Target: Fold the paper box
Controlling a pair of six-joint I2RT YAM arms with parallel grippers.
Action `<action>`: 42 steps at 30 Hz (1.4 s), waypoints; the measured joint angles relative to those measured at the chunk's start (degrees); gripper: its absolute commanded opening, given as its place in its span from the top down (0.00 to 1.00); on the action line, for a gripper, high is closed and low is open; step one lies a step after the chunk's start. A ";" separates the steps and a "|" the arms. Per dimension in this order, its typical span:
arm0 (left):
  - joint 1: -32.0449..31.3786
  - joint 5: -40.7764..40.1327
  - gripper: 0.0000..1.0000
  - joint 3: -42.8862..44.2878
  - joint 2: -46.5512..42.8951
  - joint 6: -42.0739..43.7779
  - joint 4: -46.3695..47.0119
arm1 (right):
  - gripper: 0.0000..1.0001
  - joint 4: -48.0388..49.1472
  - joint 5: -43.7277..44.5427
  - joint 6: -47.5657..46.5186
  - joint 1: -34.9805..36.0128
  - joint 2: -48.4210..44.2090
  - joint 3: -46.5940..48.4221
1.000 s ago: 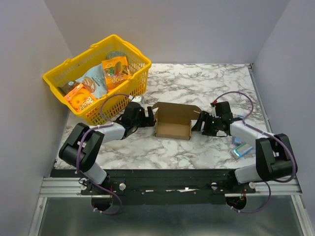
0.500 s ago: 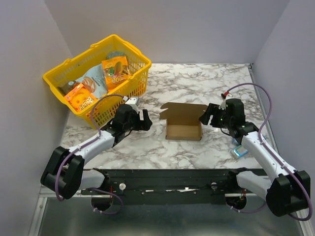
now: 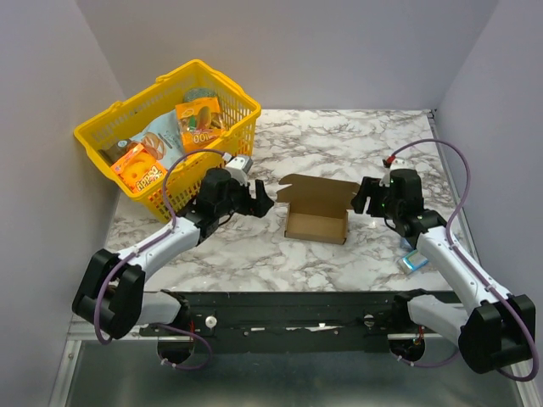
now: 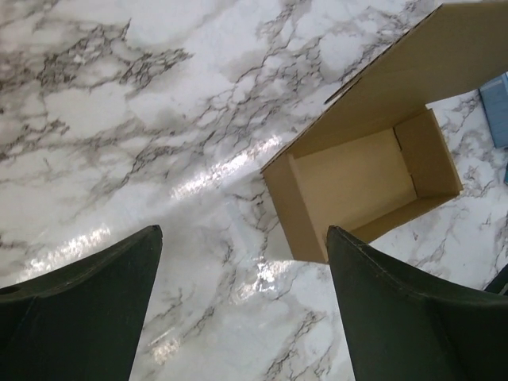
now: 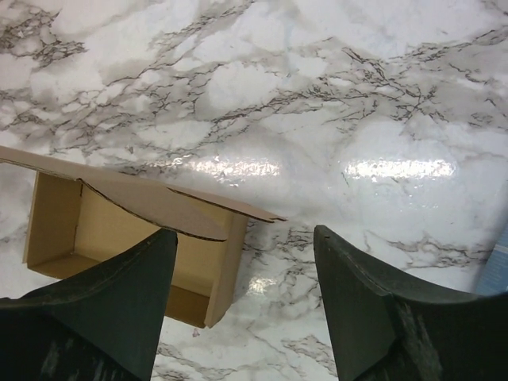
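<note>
The paper box [image 3: 318,222] is a small brown cardboard box, open at the top, with its lid flap [image 3: 316,191] raised at the back, in the middle of the marble table. My left gripper [image 3: 261,200] hovers just left of it, open and empty; in the left wrist view the box [image 4: 361,182] lies ahead to the right. My right gripper [image 3: 361,197] hovers at the box's right side, open and empty; in the right wrist view the box [image 5: 143,238] and its flap lie at the lower left, between and beyond my fingers.
A yellow basket [image 3: 114,127] with printed snack packs stands at the back left, close to my left arm. A small blue packet [image 3: 417,260] lies on the table [image 3: 339,140] at the right, under my right arm; its edge shows in the left wrist view [image 4: 496,107].
The box has shifted right. My left gripper moved mainly up. My right arm swung up and right, and now moves slowly beside the box.
</note>
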 measured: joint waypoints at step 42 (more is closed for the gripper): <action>-11.26 -5.77 0.88 14.75 17.94 6.64 1.46 | 0.71 6.75 -6.47 -5.44 1.55 2.89 -1.16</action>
